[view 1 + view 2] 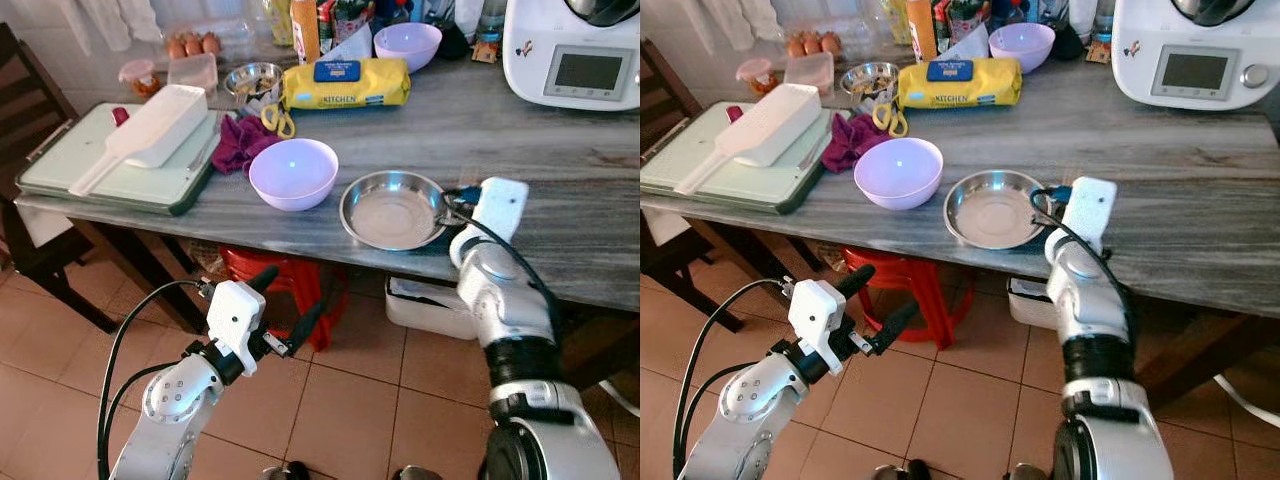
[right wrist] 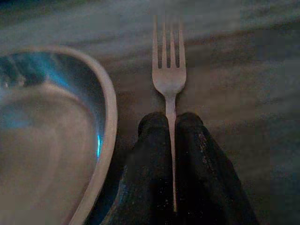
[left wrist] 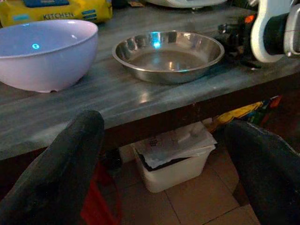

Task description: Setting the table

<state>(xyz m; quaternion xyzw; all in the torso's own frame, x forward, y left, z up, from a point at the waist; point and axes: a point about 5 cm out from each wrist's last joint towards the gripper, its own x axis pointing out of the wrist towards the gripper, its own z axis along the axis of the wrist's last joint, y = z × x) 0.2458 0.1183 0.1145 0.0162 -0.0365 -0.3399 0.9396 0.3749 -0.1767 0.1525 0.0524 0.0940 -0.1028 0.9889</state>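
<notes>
A home kitchen: eggs point(image 1: 193, 45), bowls point(image 1: 293, 172), a cutting board point(image 1: 110, 160) and a cooking machine point(image 1: 572, 50) crowd the table point(image 1: 560, 170).

We see a grey wood-grain table point(image 1: 520, 150). On it sit a steel plate point(image 1: 392, 209) near the front edge, a lilac bowl point(image 1: 293, 173) beside it, a purple cloth point(image 1: 240, 142), a green tray point(image 1: 110, 165), a yellow wipes pack point(image 1: 345, 84), 1 more lilac bowl point(image 1: 407, 45) and a white appliance point(image 1: 575, 50).
</notes>
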